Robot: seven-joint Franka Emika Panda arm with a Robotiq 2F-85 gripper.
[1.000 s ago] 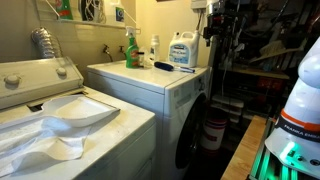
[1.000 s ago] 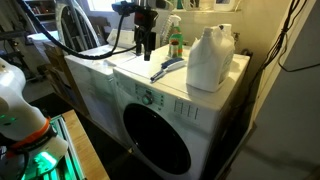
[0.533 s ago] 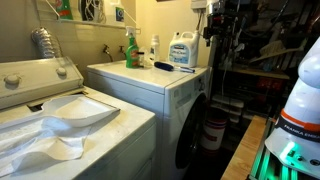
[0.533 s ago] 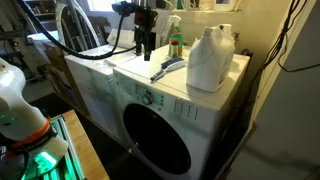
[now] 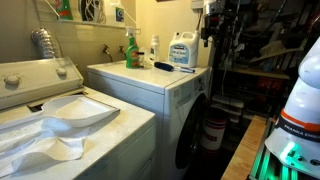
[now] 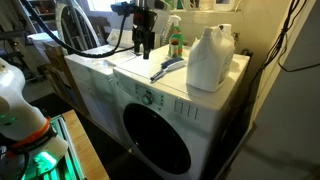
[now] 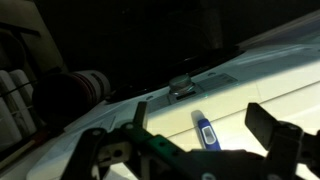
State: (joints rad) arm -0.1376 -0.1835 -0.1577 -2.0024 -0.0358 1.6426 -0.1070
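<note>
My gripper [image 6: 144,43] hangs open and empty above the top of a white front-loading machine [image 6: 170,95]. In the wrist view the open fingers [image 7: 185,140] frame a blue and white brush-like tool [image 7: 204,130] lying flat on the white top below. The same tool [image 6: 166,69] lies near the middle of the top in an exterior view and shows as a dark shape [image 5: 165,67] in the other. The gripper is well above it, not touching. A large white detergent jug [image 6: 209,58] stands beside the tool.
A green spray bottle [image 5: 130,50] and small bottles [image 5: 154,48] stand at the back of the top. A second machine [image 5: 60,120] with white cloth [image 5: 45,135] on it stands alongside. Black cables [image 6: 75,35] hang near the arm. A round knob [image 7: 180,84] shows on the machine's panel.
</note>
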